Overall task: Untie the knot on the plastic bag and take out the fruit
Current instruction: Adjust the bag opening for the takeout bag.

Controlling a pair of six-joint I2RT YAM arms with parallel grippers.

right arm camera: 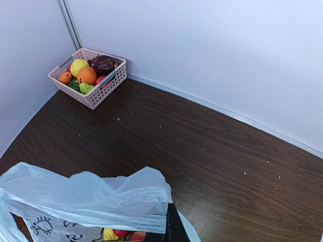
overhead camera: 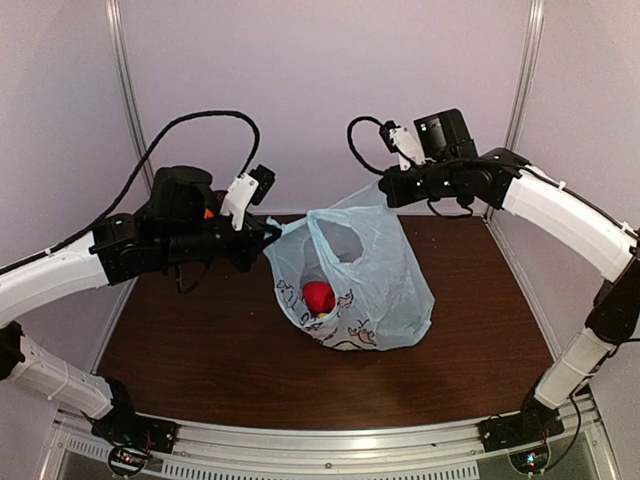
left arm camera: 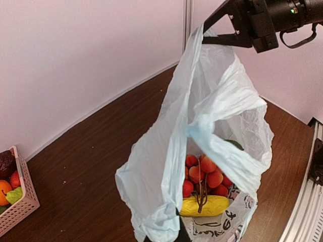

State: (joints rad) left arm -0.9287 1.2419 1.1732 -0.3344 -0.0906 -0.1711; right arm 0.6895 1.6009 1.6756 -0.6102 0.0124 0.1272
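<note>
Left end effector (overhead camera: pixel 270 232) and right end effector (overhead camera: pixel 388 188) both pinch the plastic bag (overhead camera: pixel 375 270), held open between them

The left end effector is pressed together on the thin blue plastic at the bag's left handle edge. The right one, also pressed together, grips the other handle higher up. The bag hangs stretched between the two, its printed bottom resting on the desk (overhead camera: pixel 200 350). Below and between them the mouth gapes, and the fruit (left arm camera: pixel 204 177) lies at the bottom of the bag: a bunch of red berries over a yellow ridged piece (left arm camera: pixel 204 205). Well apart from the right end effector, in the desk's far corner, a pink lattice basket (right arm camera: pixel 108 86) holds more toy pieces
</note>
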